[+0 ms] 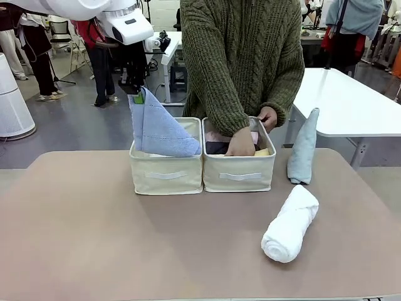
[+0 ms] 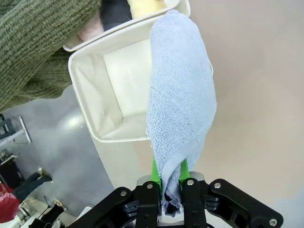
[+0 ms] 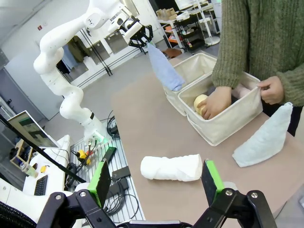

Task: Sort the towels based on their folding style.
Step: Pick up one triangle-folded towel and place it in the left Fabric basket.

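you're placing: the left bin point(image 1: 166, 172) at 11 o'clock is sitting under the light blue cone towel point(image 1: 156, 128). white roll point(image 1: 289, 226) is waiting at 4 o'clock. left gripper point(image 1: 138, 94) is pinching the cone's tip, right gripper point(image 3: 156, 176) is gaping wide. next, likely lowering and releasing.

We record:
- light blue cone-folded terry towel point(image 1: 160, 128): plain, no print.
- pale teal cone-folded terry towel point(image 1: 304, 150): plain.
- white rolled terry towel point(image 1: 289, 224): plain.
- pink soft towel point(image 1: 216, 135), dark grey soft towel point(image 1: 216, 148) and yellow rolled towel point(image 3: 199, 102): each one colour.
- first cream fabric bin point(image 1: 166, 174) and second cream fabric bin point(image 1: 239, 177): cream handle strips, no pattern.
- flat taupe-brown table top point(image 1: 94, 238): uniform.
- olive green knitted sweater point(image 1: 241, 56): cable pattern.
- left gripper point(image 1: 138, 95) and right gripper point(image 3: 156, 185): black, with green pads.
- glossy white robot arm point(image 3: 61, 61).
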Motion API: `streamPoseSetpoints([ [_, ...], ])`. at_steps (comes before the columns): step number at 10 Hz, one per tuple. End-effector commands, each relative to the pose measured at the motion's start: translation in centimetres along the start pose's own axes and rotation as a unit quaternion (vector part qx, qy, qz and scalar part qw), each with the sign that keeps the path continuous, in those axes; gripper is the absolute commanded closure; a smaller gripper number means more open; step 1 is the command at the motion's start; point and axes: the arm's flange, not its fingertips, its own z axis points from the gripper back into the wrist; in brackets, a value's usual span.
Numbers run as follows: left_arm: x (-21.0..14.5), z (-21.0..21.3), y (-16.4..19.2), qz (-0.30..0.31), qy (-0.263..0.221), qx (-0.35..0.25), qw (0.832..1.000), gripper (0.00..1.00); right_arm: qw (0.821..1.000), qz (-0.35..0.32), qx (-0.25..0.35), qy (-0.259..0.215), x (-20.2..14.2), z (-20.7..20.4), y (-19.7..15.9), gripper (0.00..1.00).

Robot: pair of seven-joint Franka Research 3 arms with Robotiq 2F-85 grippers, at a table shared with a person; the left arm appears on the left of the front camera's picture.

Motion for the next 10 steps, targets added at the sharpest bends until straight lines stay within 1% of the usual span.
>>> streamPoseSetpoints([
  [1, -0.1, -0.4, 0.5, 0.017, 0.014, 0.020, 1.000, 0.85, 1.000, 0.000, 0.005, -0.006, 0.0, -0.2, 0.1, 0.00],
  [4, -0.4, -2.4, 1.5, 0.024, 0.032, 0.031, 0.999, 0.85, 1.000, 0.000, 0.005, -0.006, 0.0, -0.2, 0.1, 0.00],
  [6, -0.8, -3.9, 2.1, 0.021, 0.036, 0.029, 0.999, 0.85, 1.000, 0.000, 0.005, -0.006, 0.0, -0.2, 0.1, 0.00],
  [10, -0.5, -7.7, 1.2, 0.007, 0.017, -0.003, 1.000, 0.85, 1.000, 0.000, 0.005, -0.006, 0.0, -0.2, 0.1, 0.00],
])
